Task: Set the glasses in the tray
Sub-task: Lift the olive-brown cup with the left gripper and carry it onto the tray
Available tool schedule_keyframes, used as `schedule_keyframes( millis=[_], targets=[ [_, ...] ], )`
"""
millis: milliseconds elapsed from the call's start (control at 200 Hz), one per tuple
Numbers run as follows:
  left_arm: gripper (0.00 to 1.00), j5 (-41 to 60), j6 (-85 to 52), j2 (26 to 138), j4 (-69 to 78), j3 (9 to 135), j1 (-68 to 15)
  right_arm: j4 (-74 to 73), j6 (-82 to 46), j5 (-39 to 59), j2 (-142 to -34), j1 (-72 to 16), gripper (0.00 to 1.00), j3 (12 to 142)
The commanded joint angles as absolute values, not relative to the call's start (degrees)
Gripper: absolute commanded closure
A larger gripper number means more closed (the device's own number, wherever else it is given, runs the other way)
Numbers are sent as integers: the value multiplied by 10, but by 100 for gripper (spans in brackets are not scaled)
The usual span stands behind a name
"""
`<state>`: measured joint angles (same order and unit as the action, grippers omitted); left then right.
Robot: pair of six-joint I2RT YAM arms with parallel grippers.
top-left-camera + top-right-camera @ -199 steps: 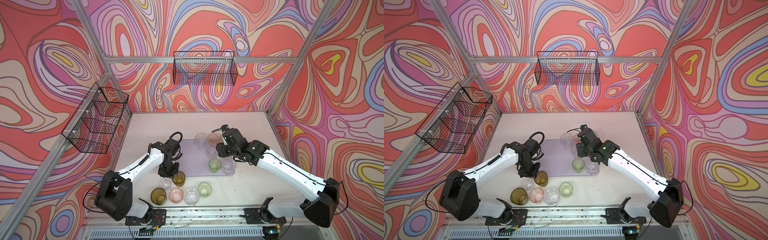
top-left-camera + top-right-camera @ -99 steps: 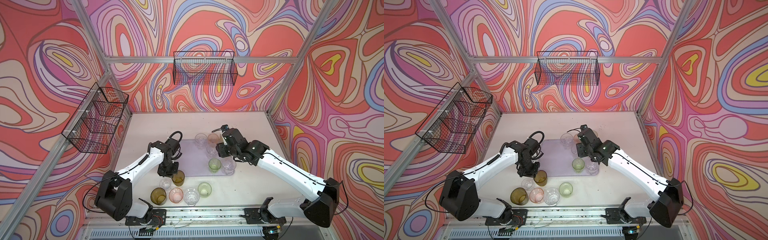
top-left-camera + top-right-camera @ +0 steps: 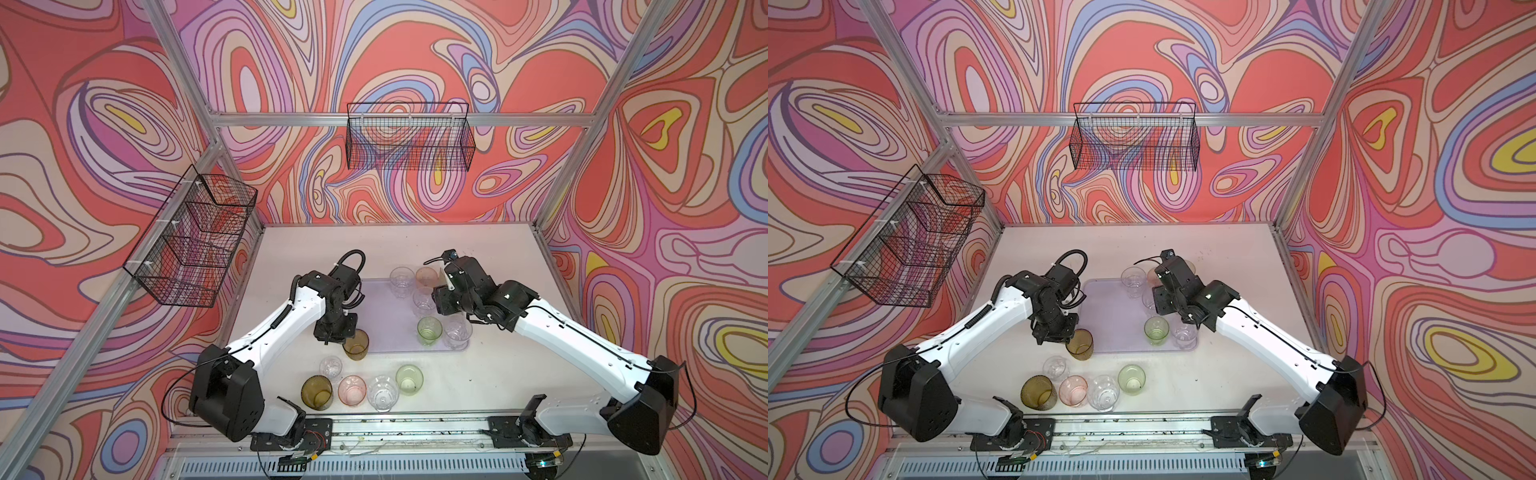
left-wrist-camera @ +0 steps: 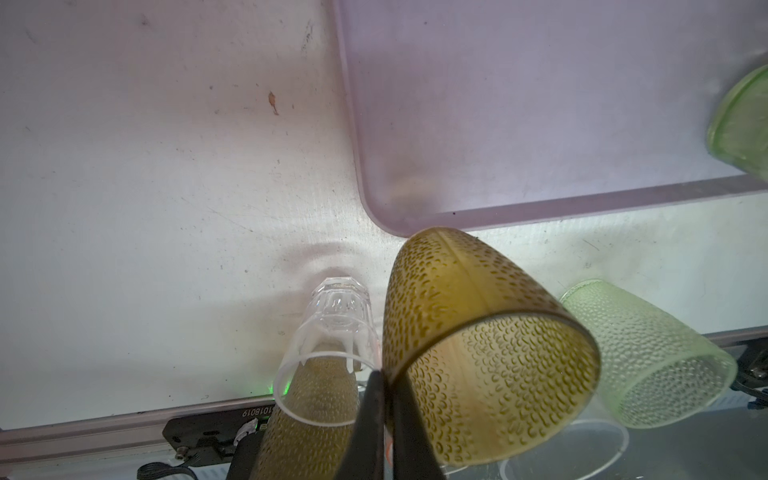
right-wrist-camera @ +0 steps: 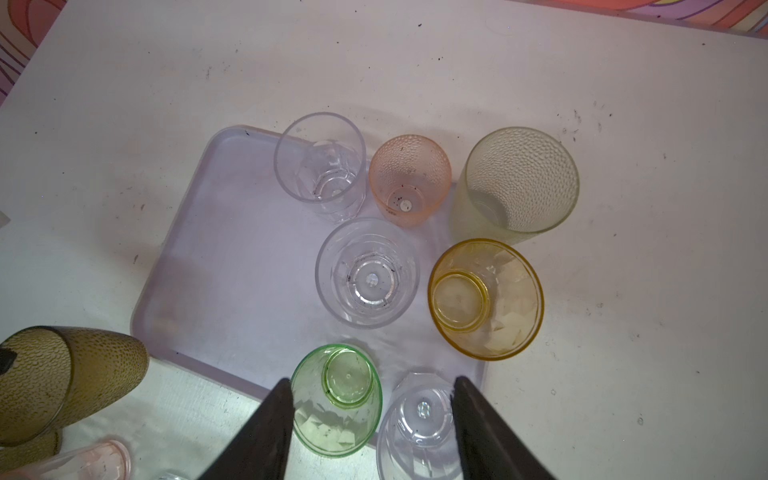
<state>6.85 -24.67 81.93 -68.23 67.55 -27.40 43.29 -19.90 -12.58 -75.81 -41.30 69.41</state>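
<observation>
The olive-brown glass (image 4: 478, 353) is gripped at its rim by the left claw (image 4: 384, 386). The thin wall is pinched tight between the two fingers (image 4: 368, 419), one inside the glass and one outside. This glass is held just beside the near left corner of the tray (image 4: 498, 104) and is not yet inside it. It is being lifted off the table (image 3: 478, 374). The right claw (image 5: 372, 382) is held open, with nothing in it. It is hung above a green glass (image 5: 336, 399) and a clear glass (image 5: 419, 424), which are stood side by side at the near edge of the tray. Farther back in the tray a tall clear glass (image 5: 320, 166), a pink glass (image 5: 409, 178), a wide clear glass (image 5: 368, 272) and a yellow glass (image 5: 486, 297) are seen. A tall pale glass (image 5: 519, 183) is stood by the far right corner, and it cannot be told if it is in the tray or just off it. In front of the tray, five more are stood on the table: a brown glass (image 3: 316, 392), a pale pink glass (image 3: 352, 390), a round clear glass (image 3: 382, 392), a pale green glass (image 3: 409, 379) and a small clear glass (image 3: 331, 368).
</observation>
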Motion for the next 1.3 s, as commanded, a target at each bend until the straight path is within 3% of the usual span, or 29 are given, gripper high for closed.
schedule_keyframes(
  millis=[0, 1297],
  targets=[
    [100, 51, -234, 817, -717, 702, -272, 433, -194, -134, -749, -410, 37, 701],
    [99, 72, -227, 931, -662, 840, -272, 435, -201, -147, -742, -410, 38, 700]
  ],
)
